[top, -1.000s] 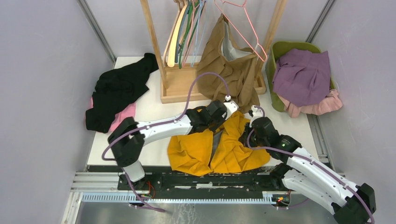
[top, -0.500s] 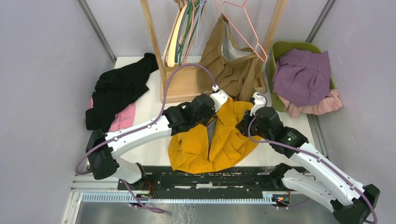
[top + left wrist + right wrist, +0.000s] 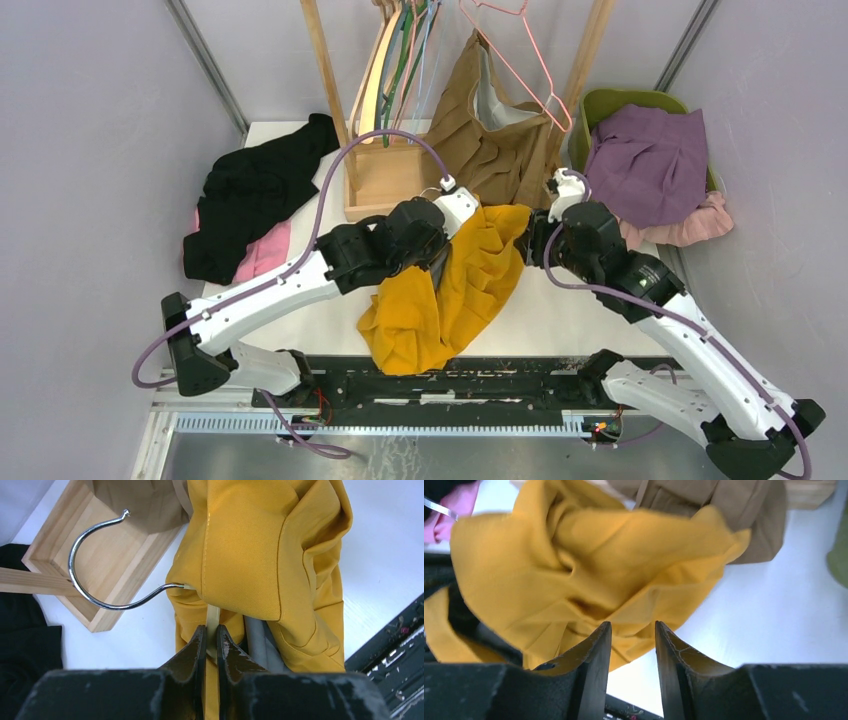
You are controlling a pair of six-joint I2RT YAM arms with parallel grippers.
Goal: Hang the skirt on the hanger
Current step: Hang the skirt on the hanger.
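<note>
The left gripper [image 3: 210, 636] is pinching the pale bar of the hanger [image 3: 213, 616], with its two fingers pressed close on it. The yellow skirt [image 3: 250, 545] hangs over that hanger, above the middle of the white table [image 3: 570, 310], just in front of the wooden rack [image 3: 385, 180]. The right gripper [image 3: 632, 645] is spread apart beside the skirt and holds nothing.
</note>
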